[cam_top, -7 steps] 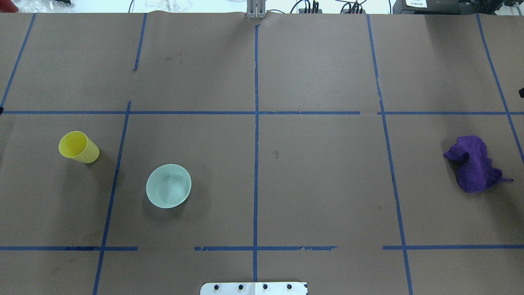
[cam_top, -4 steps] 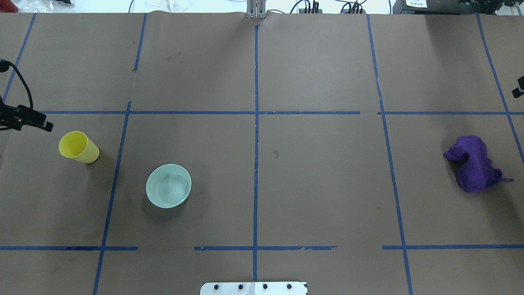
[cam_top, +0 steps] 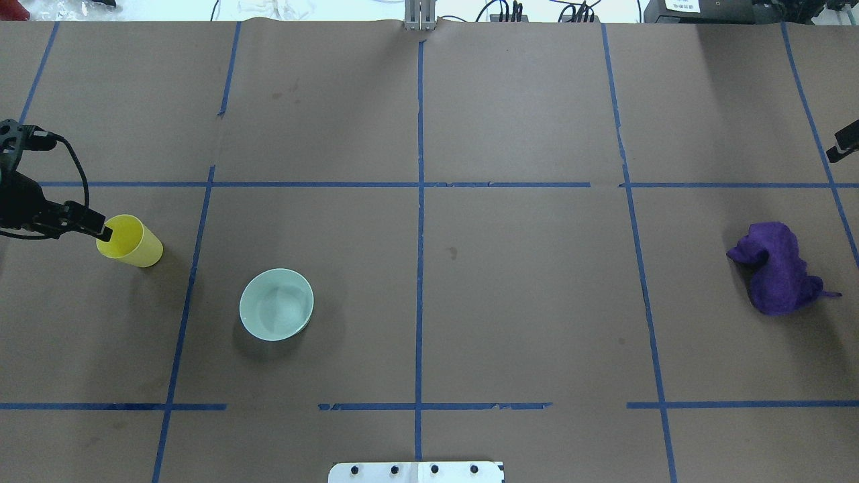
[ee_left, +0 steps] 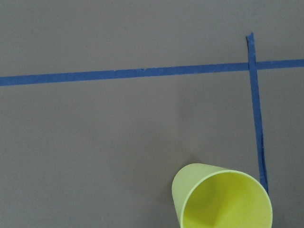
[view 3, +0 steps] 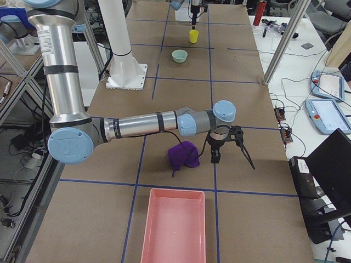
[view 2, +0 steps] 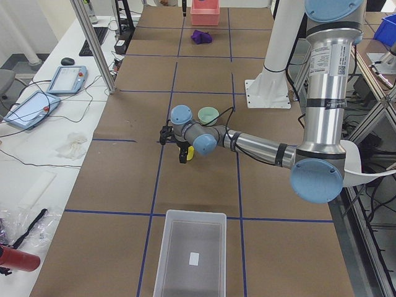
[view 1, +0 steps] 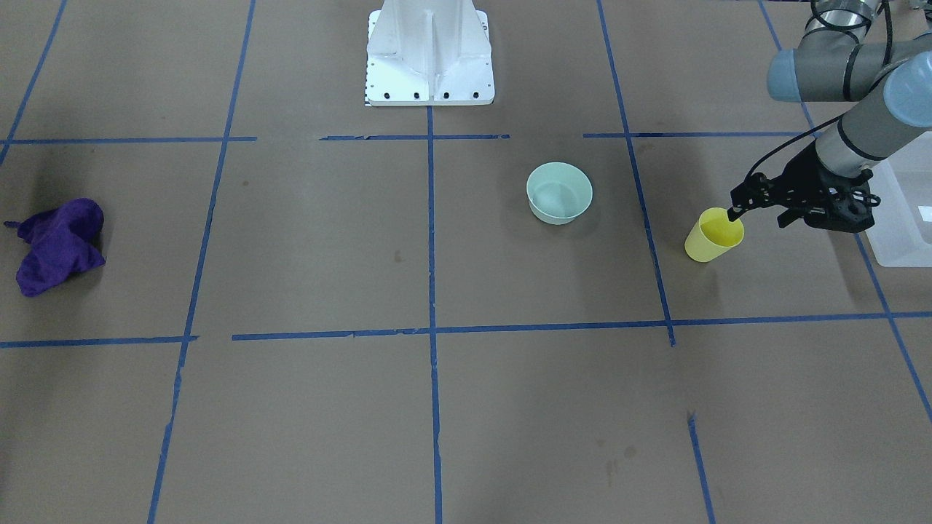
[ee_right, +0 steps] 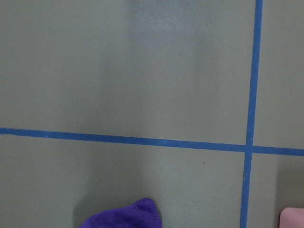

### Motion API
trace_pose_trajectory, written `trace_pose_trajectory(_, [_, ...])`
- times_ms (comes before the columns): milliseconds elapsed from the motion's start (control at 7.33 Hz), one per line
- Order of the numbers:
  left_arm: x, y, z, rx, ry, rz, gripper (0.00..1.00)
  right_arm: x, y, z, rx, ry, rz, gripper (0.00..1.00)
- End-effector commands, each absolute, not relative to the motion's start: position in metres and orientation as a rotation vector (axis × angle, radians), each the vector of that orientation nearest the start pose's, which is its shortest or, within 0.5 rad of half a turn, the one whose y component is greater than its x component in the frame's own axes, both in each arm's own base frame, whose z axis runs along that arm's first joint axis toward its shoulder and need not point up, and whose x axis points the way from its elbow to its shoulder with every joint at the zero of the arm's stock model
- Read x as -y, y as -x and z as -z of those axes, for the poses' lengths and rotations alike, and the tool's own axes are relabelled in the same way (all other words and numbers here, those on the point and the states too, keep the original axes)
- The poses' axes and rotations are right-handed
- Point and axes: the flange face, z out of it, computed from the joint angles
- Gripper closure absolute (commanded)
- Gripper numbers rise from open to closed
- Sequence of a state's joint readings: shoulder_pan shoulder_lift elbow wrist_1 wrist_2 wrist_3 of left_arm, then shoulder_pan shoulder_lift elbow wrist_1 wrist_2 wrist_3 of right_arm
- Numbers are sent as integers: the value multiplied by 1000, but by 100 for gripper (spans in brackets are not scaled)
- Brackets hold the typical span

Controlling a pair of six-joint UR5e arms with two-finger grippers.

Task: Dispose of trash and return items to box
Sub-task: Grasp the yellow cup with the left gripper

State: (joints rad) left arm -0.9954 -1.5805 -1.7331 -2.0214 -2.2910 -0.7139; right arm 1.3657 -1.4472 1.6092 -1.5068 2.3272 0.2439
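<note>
We see the left claw (view 1: 759, 217) hanging over the yellow cup (view 1: 708, 246), spread wide and holding nothing. One of its fingers (view 1: 735, 209) is right at the cup's rim, on the side towards the box (view 1: 903, 218). We cannot tell whether it touches the rim.

The cup stands upright on the bench (cam_top: 523, 302), mouth up, near the box but apart from it. The box, a frosted tub, lies at the bench's left end, with a small white label showing on its floor. The mint-green bowl (view 1: 559, 193) also stands upright, mouth up. It is apart from the cup, between the cup and the middle line of blue tape (cam_top: 419, 268).

At the other end of the bench, the right claw (view 3: 234, 163) hovers just beside the crumpled purple cloth (view 3: 184, 155). Its two fingers are splayed wide and grip nothing. The cloth lies in a heap on the bench, well apart from the cup and the bowl. A pink tray (view 3: 173, 230) lies at the bench's right end, near the cloth but not touching it.
</note>
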Motion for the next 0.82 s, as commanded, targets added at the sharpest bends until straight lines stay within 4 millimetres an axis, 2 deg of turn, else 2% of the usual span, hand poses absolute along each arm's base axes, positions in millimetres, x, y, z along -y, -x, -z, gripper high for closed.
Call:
trace_pose_trajectory(0, [474, -248, -530, -906, -35, -123, 0, 555, 53, -573, 780, -32, 52, 0])
trace_pose_trajectory(136, [474, -250, -540, -915, -48, -133, 1, 554, 54, -573, 782, -31, 53, 0])
trace_pose_trajectory(273, [476, -253, -557, -935, -72, -144, 12, 554, 55, -574, 781, -26, 54, 0])
trace_pose_trajectory(545, [476, -253, -556, -944, -90, -148, 100, 553, 56, -577, 782, -20, 52, 0])
trace_pose_trajectory(682, [476, -252, -555, -943, -87, -143, 100, 554, 56, -576, 782, -22, 53, 0])
